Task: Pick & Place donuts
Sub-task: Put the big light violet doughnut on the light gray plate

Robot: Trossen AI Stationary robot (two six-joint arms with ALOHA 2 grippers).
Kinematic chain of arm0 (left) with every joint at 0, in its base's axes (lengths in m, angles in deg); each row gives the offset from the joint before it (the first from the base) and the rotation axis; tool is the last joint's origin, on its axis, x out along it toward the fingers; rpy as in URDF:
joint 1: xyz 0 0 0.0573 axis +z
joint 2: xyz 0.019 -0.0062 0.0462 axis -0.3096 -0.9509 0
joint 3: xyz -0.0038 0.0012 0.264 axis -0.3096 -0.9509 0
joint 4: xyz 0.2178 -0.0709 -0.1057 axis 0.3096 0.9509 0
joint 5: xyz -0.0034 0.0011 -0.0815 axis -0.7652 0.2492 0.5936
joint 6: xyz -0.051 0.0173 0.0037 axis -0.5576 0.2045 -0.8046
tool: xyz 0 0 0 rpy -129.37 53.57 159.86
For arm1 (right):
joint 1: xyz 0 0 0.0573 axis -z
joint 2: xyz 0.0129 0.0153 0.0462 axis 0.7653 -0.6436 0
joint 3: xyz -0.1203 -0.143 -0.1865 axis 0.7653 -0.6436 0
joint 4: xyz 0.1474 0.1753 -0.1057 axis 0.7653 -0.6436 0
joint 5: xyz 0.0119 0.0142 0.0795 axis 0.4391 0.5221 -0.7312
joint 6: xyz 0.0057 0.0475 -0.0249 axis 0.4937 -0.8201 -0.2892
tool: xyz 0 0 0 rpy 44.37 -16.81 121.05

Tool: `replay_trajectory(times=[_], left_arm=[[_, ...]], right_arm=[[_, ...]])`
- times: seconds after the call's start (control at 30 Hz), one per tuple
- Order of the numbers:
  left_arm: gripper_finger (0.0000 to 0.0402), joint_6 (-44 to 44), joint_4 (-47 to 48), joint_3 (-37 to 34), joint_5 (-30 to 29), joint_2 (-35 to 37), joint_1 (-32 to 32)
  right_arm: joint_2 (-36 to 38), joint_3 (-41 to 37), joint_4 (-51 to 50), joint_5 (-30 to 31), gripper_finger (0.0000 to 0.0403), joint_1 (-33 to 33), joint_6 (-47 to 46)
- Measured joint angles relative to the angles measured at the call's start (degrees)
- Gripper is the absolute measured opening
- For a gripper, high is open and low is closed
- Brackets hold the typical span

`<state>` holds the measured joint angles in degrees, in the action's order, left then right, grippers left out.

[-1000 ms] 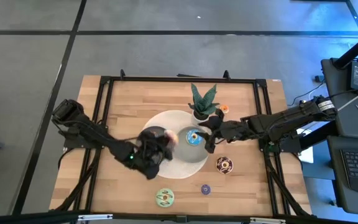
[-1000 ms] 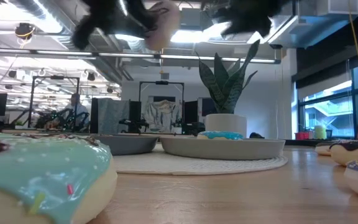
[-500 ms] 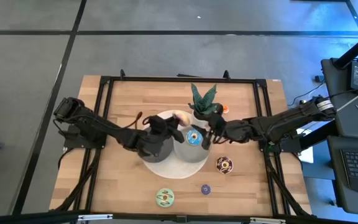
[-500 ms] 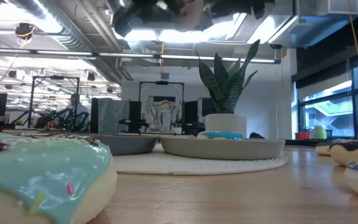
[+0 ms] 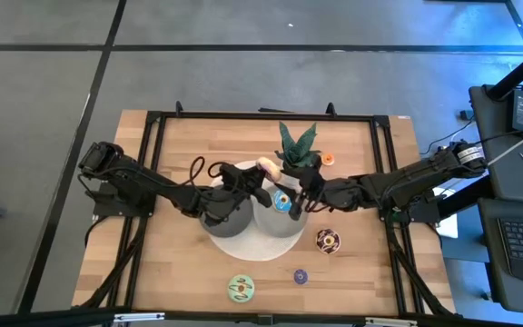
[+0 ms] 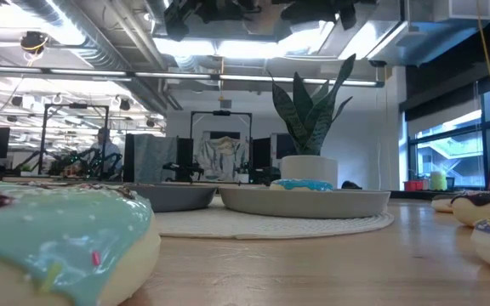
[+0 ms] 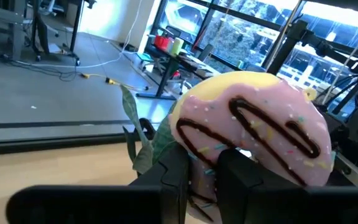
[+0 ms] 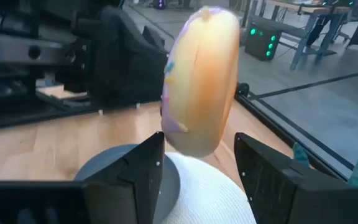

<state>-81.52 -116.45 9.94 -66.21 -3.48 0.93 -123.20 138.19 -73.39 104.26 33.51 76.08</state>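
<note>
Pink donut, brown zigzag, sprinkles

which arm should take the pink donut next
Right. The left gripper holds the pink donut aloft, and the right gripper is open with the donut between its fingers.

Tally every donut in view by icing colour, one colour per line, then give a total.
Pink: 1, held in the left claw
Blue: 1, on the right grey dish
Brown: 1
Green: 1
Purple: 1, mini
Orange: 1, mini, beside the plant
Total: 6
</note>
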Motion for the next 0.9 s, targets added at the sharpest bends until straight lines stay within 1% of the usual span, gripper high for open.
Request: replay_trajectory(times=[0.1, 0.2, 0.5, 0.67, 0.8, 0.9], left_arm=[[0.0054, -0.02, 0.0, 0.0, -0.07, 0.0, 0.0], [0.0053, 0.0, -0.01, 0.0, -0.34, 0.0, 0.0], [0.0054, 0.0, 0.02, 0.0, -0.39, 0.0, 0.0], [0.0057, 0.06, 0.02, 0.0, -0.35, 0.0, -0.04], [0.0061, 2.63, 0.02, 0.0, -0.37, 0.0, -0.04], [0.006, 3.93, 0.02, 0.0, -0.38, 0.0, -0.04]], right_arm=[[-0.02, 0.0, 1.78, 0.42, 0.0193, 0.0, -0.01], [-0.02, 0.0, 2.05, 0.46, 0.0179, 0.0, 0.0], [-0.02, 0.0, 2.09, 0.44, 0.0091, 0.0, 0.0], [-0.02, 0.0, 2.36, -1.9, 0.0044, 0.02, 0.98], [-0.02, 0.0, 2.4, -1.92, 0.0015, 0.02, 1.58], [-0.02, 0.0, 2.37, -1.92, 0.0007, 0.02, 1.59]])
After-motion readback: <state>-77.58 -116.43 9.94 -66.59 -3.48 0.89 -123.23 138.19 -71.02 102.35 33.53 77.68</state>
